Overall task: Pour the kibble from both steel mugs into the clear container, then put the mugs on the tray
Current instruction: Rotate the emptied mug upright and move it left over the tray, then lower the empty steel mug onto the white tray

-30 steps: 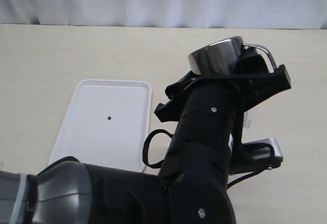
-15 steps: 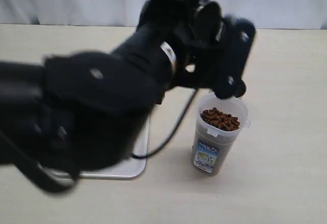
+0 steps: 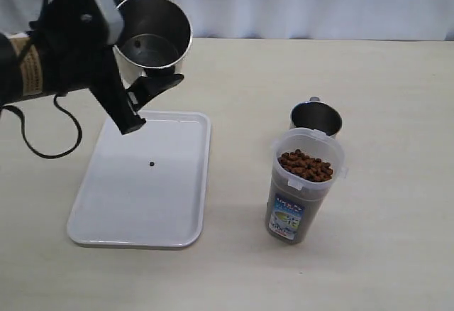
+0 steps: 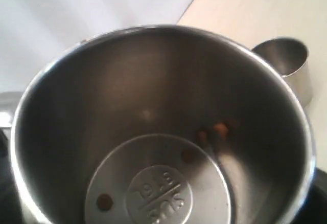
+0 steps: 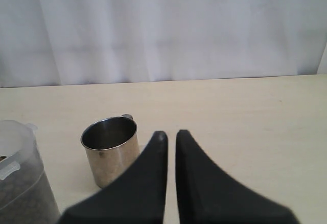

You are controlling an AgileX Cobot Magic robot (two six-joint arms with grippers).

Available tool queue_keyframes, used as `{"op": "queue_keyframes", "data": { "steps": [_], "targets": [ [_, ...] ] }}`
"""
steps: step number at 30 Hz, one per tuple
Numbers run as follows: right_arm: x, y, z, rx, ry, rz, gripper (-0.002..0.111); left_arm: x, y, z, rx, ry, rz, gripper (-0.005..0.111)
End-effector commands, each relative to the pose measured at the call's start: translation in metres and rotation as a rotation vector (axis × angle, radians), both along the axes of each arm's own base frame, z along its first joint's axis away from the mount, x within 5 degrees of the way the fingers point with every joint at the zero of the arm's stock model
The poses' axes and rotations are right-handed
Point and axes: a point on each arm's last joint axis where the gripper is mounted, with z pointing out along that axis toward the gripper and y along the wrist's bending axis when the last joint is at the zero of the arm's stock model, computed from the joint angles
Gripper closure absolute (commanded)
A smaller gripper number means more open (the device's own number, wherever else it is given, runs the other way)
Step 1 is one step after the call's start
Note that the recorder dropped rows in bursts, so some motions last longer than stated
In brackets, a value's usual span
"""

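I'm swinging the left gripper, clamping the poured-out steel mug, off the clear container to 11 o'clock of the tray for placing, right gripper idling nearly closed, empty.

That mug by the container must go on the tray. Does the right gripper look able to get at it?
Probably yes: the mug stands upright just ahead of the right gripper, nothing between them, the clear container off to one side.
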Motion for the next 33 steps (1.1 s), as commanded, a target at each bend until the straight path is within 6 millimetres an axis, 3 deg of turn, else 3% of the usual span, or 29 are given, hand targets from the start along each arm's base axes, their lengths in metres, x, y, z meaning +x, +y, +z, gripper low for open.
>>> {"op": "queue_keyframes", "data": {
  "steps": [1, 4, 11, 17, 25, 33],
  "targets": [
    [0.000, 0.000, -0.001, -0.013, -0.005, 0.004, 0.104, 0.014, 0.035, -0.021, -0.209, 0.155, 0.110, 0.107],
    [0.000, 0.000, -0.001, -0.013, -0.005, 0.004, 0.104, 0.026, 0.048, -0.038, -0.252, 0.239, 0.178, 0.107],
    [0.000, 0.000, -0.001, -0.013, -0.005, 0.004, 0.104, 0.044, 0.049, -0.092, -0.154, 0.272, 0.167, 0.107],
    [0.000, 0.000, -0.001, -0.013, -0.005, 0.004, 0.104, 0.056, 0.054, -0.129, -0.202, 0.276, 0.198, 0.107],
    [0.000, 0.000, -0.001, -0.013, -0.005, 0.004, 0.104, 0.063, 0.077, -0.154, -0.308, 0.308, 0.245, 0.107],
    [0.000, 0.000, -0.001, -0.013, -0.005, 0.004, 0.104, 0.073, 0.071, -0.177, -0.313, 0.361, 0.144, 0.107]
  ]
}}
